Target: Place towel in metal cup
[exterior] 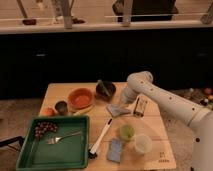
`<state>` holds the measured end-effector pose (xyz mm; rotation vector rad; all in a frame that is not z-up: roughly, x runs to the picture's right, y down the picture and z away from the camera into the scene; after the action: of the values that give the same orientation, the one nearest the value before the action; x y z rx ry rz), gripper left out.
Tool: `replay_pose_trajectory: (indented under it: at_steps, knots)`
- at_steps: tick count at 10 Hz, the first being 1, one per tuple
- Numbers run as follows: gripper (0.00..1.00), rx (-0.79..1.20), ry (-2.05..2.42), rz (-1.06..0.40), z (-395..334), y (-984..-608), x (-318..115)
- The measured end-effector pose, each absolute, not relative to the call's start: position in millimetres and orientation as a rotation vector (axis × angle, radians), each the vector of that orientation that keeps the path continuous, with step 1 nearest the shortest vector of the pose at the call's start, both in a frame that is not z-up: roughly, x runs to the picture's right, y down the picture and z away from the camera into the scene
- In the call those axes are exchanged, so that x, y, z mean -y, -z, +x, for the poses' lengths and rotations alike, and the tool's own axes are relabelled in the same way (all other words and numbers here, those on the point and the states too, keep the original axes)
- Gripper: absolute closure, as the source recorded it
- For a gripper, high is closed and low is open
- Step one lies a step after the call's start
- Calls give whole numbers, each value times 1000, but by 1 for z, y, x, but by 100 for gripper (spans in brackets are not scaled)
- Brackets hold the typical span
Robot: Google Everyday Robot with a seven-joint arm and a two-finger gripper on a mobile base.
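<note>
Fig. Tabletop scene, single camera view, robot arm entering from the right.

Arm (165,102): white, reaches in from lower right, bends at a rounded joint above the table's back-right area, then angles down and to the left.

Gripper (123,103): at the arm's end, low over the table (150,125) centre, just above or touching the towel's right edge; contact can't be confirmed. Its opening, and whether it has hold of anything, can't be made out.

Towel (117,110): small grey-blue cloth, lying flat-ish on the table centre, between the orange bowl and a small upright box-like item (140,106). It is outside the cup.

Metal cup (61,107): small, dark, upright, near the table's left edge, just left of the orange bowl (80,97); well apart from towel and gripper, w/ the bowl between them.

Other items:
- Dark bowl (105,89), at the back, right of the orange bowl, near the arm's wrist.
- Orange fruit (47,112), left of the metal cup.
- Green tray (75,150), front left, holding grapes (44,129) in its back-left corner and a fork (64,138) near its middle.
- Long white utensil w/ dark end (100,137), lying just right of the tray.
- Green cup (126,131), pale cup (142,144) and blue sponge (116,149), grouped at the front, close together.
</note>
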<state>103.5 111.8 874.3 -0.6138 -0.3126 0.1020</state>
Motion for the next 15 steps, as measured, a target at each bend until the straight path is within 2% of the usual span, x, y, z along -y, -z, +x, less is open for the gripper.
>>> replay_pose_trajectory:
  at_steps: [6,13,15]
  knots:
    - [20,336,-88,-610,100,-878,-116]
    - [21,281,-110,-651,107,-902,-131]
    - [34,268,-103,-666,107,-905,-135]
